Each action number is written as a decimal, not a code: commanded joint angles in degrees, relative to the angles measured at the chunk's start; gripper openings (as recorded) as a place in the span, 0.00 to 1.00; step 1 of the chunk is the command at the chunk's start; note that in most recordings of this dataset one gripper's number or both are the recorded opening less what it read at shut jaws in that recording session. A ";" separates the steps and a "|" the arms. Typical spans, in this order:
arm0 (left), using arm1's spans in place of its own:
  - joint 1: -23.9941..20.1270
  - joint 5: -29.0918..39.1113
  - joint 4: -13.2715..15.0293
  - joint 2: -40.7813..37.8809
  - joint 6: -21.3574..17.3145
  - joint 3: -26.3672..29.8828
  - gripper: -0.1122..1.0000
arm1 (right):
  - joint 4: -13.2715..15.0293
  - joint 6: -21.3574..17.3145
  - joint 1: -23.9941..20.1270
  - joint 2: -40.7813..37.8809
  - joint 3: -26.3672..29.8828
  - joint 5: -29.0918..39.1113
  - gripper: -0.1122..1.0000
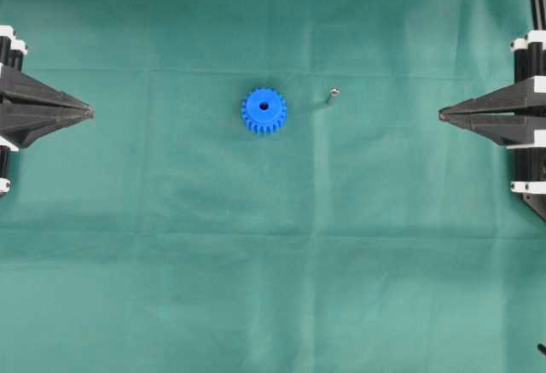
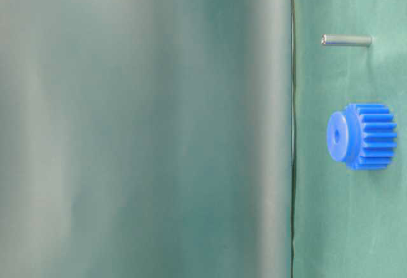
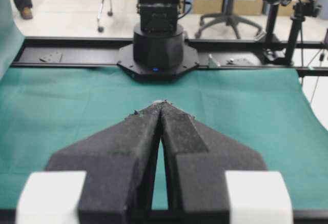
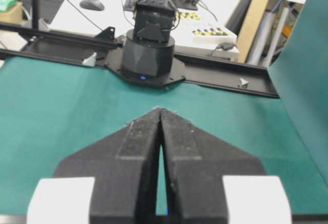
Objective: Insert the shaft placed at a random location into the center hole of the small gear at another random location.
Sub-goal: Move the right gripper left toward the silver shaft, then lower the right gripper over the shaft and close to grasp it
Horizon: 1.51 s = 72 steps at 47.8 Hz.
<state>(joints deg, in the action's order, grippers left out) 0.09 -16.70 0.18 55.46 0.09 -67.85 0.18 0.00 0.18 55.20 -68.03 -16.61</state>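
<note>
Though level, both end effectors (image 1: 90, 113) (image 1: 441, 115) closed

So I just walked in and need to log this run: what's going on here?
Nothing is being handled yet. Both arms sit pulled back at the table's edges, the left end effector and right end effector both shut and empty. On the green cloth the small gear lies flat with its center hole facing up. The shaft stands upright just beside it, on the right arm's side, not touching. Insertion has not started.
</note>
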 commanded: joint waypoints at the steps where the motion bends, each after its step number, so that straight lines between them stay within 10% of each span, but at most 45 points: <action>1: -0.26 0.09 1.93 -0.35 -0.09 1.05 0.10 | 0.00 0.79 0.97 -0.35 1.76 -0.70 0.10; 26: -0.70 0.09 1.93 -0.18 -0.09 0.88 0.10 | -0.70 -0.53 10.11 -22.06 0.44 -16.00 0.11; 40: -0.79 0.18 1.93 -0.18 -0.26 0.70 0.10 | -4.31 -1.49 12.74 -43.42 0.70 -31.11 0.74; 72: -1.41 0.18 1.93 0.09 0.09 0.00 0.10 | -7.56 -5.27 14.94 -65.57 6.06 -39.11 0.65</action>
<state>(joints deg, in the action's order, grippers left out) -1.14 -16.26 2.02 55.63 0.09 -68.38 -7.21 -5.19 14.94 -10.90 -62.67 -55.02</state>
